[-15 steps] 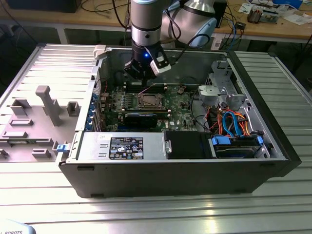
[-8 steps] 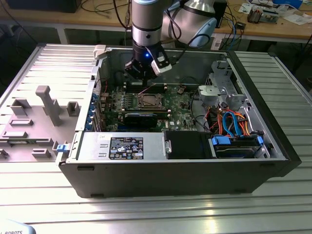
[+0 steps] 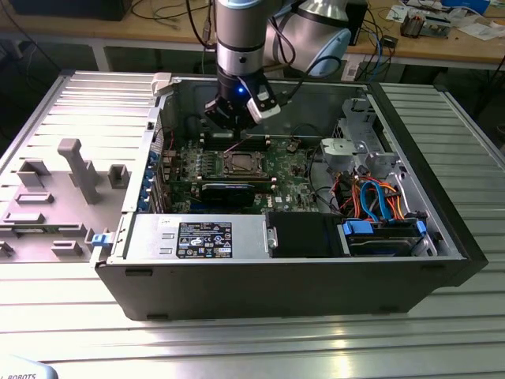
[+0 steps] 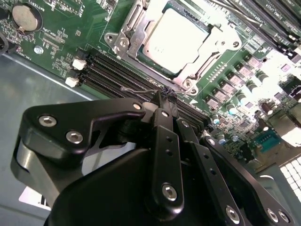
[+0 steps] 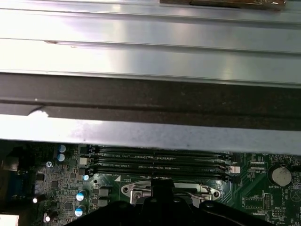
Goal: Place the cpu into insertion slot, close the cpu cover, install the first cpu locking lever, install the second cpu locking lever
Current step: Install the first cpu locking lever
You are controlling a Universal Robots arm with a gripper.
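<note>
Hand [image 4: 165, 96] pinched narrow on a thin wire lever [image 4: 141, 89], tips low over the board; cpu [image 4: 176, 40] seated in the insertion slot [image 4: 127, 40] just ahead, cpu cover [image 4: 221, 44] down; risk: lever slips free, or tips clip the black memory slots [image 4: 117, 70] beneath.

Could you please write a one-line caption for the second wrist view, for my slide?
Black gripper, fingers closed, poised beside the shiny silver cover frame lying over the dull silver-grey square CPU on the green circuit board.
</note>
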